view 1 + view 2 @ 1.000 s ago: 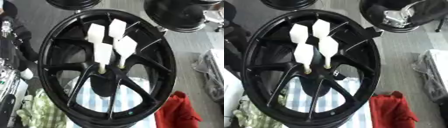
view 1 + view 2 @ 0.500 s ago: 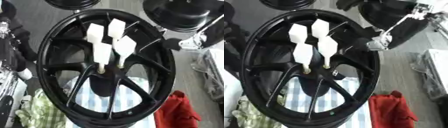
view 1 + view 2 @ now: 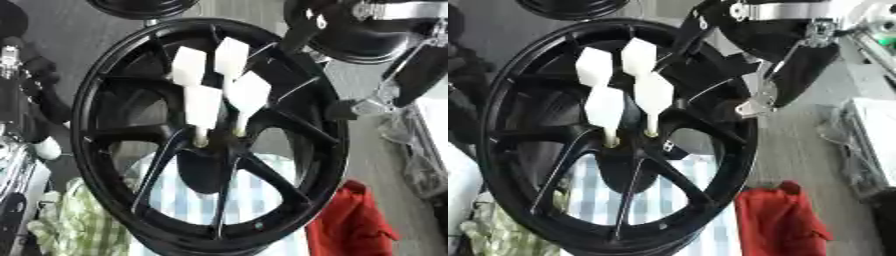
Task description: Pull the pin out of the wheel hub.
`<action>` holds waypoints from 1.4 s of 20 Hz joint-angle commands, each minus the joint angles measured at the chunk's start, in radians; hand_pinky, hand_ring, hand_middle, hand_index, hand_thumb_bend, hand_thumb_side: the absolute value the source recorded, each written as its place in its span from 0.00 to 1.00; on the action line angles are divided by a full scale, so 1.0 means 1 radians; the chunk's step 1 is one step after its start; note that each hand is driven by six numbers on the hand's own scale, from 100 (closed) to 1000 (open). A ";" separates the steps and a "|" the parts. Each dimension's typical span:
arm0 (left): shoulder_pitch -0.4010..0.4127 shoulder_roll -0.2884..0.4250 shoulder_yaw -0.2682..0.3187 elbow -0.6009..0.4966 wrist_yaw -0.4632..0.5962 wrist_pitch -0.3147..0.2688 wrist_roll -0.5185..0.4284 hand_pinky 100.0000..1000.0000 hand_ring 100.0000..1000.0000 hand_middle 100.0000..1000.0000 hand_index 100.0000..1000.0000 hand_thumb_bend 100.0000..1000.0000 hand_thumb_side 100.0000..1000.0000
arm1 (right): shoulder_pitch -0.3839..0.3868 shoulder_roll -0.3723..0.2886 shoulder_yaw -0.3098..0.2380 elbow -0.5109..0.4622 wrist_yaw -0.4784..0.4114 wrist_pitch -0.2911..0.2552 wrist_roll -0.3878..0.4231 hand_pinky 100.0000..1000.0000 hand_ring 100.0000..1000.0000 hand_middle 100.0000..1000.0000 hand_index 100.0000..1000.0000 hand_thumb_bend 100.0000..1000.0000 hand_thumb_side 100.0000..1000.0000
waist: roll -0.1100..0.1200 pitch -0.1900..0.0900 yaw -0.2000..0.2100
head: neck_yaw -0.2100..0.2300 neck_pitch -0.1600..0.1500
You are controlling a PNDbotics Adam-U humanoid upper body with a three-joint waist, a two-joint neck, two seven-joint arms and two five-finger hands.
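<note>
A large black spoked wheel (image 3: 105,165) fills the middle of both views. Several white pins with broad flat heads stand in its hub (image 3: 210,150). The front pair are one pin (image 3: 203,107) and another (image 3: 249,95) on thin shafts, and two more (image 3: 639,56) rise behind them. My right hand (image 3: 785,65) comes in from the upper right, black with silver links, above the wheel's right rim. One dark finger (image 3: 693,30) points down-left toward the rear pins and does not touch them. The hand is open and holds nothing. My left hand shows at the left edge.
A red cloth (image 3: 350,225) lies at the lower right by the rim. A green checked cloth (image 3: 61,225) is at the lower left, and a blue-striped cloth (image 3: 262,190) lies under the spokes. Another dark wheel (image 3: 140,6) sits at the top. Dark equipment (image 3: 22,85) crowds the left edge.
My right arm has come in from the upper right and moved down-left over the wheel's rim toward the pins. The wheel and pins stay in place.
</note>
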 commanded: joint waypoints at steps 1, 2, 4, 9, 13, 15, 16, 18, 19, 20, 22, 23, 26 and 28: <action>-0.011 0.027 0.000 -0.010 -0.004 -0.002 -0.004 0.68 0.81 0.75 0.76 0.02 0.87 | -0.034 -0.017 -0.012 0.022 -0.001 0.005 0.058 0.85 0.77 0.78 0.82 0.38 0.18 | 0.003 -0.021 -0.002 | -0.004 0.008; -0.011 0.027 0.000 -0.010 -0.004 -0.002 -0.004 0.68 0.81 0.75 0.77 0.02 0.87 | -0.041 -0.016 -0.015 0.034 -0.002 0.006 0.077 0.85 0.78 0.79 0.82 0.38 0.17 | 0.003 -0.021 -0.002 | -0.004 0.010; -0.011 0.026 0.003 -0.009 -0.002 -0.001 -0.002 0.68 0.81 0.76 0.77 0.02 0.87 | -0.055 -0.012 -0.027 0.066 -0.008 0.006 0.115 0.86 0.78 0.79 0.83 0.39 0.17 | 0.002 -0.022 -0.002 | -0.004 0.015; -0.014 0.023 0.009 -0.010 0.007 0.001 0.008 0.68 0.81 0.76 0.77 0.02 0.87 | -0.090 0.012 -0.069 0.170 -0.049 0.005 0.197 0.87 0.79 0.80 0.83 0.37 0.17 | 0.001 -0.022 0.001 | -0.004 0.016; -0.018 0.022 0.009 -0.011 0.014 0.006 0.017 0.69 0.81 0.75 0.77 0.03 0.87 | -0.115 0.030 -0.087 0.239 -0.061 -0.001 0.210 0.87 0.79 0.81 0.83 0.36 0.16 | -0.003 -0.018 0.005 | -0.005 0.013; -0.019 0.022 0.009 -0.011 0.014 0.007 0.019 0.69 0.81 0.75 0.77 0.03 0.87 | -0.127 0.039 -0.095 0.268 -0.069 -0.004 0.211 0.88 0.79 0.81 0.83 0.35 0.15 | -0.004 -0.016 0.007 | -0.008 0.009; -0.020 0.021 0.010 -0.011 0.014 0.008 0.021 0.69 0.81 0.75 0.77 0.03 0.87 | -0.133 0.043 -0.097 0.280 -0.073 -0.006 0.211 0.88 0.79 0.80 0.83 0.34 0.15 | -0.005 -0.015 0.008 | -0.009 0.007; -0.022 0.020 0.011 -0.010 0.015 0.009 0.025 0.69 0.81 0.75 0.77 0.03 0.87 | -0.146 0.053 -0.101 0.303 -0.077 -0.009 0.208 0.88 0.79 0.80 0.83 0.33 0.14 | -0.005 -0.014 0.011 | -0.015 0.003; -0.023 0.019 0.011 -0.010 0.016 0.010 0.027 0.69 0.81 0.75 0.77 0.03 0.87 | -0.153 0.059 -0.102 0.314 -0.076 -0.011 0.206 0.88 0.79 0.80 0.83 0.33 0.14 | -0.005 -0.013 0.011 | -0.016 0.002; -0.024 0.018 0.011 -0.010 0.016 0.011 0.028 0.69 0.81 0.75 0.77 0.03 0.87 | -0.159 0.065 -0.102 0.325 -0.073 -0.012 0.205 0.88 0.79 0.80 0.82 0.33 0.14 | -0.005 -0.012 0.012 | -0.018 0.000; -0.026 0.017 0.011 -0.010 0.017 0.012 0.029 0.69 0.81 0.75 0.77 0.03 0.87 | -0.169 0.076 -0.102 0.346 -0.063 -0.017 0.201 0.88 0.79 0.79 0.82 0.33 0.13 | -0.004 -0.011 0.014 | -0.023 -0.004; -0.027 0.016 0.011 -0.011 0.018 0.012 0.030 0.69 0.81 0.75 0.77 0.03 0.87 | -0.173 0.080 -0.101 0.357 -0.056 -0.020 0.199 0.88 0.79 0.79 0.82 0.33 0.13 | -0.003 -0.010 0.015 | -0.026 -0.006; -0.036 0.011 0.021 -0.014 0.031 0.016 0.040 0.69 0.81 0.75 0.77 0.04 0.87 | -0.179 0.091 -0.101 0.389 -0.043 -0.030 0.192 0.88 0.78 0.79 0.81 0.32 0.13 | -0.003 -0.003 0.017 | -0.038 -0.013; -0.045 0.009 0.034 -0.020 0.046 0.016 0.053 0.69 0.81 0.75 0.77 0.04 0.87 | -0.176 0.092 -0.103 0.403 -0.040 -0.038 0.189 0.88 0.78 0.79 0.81 0.32 0.13 | -0.005 0.001 0.023 | -0.047 -0.018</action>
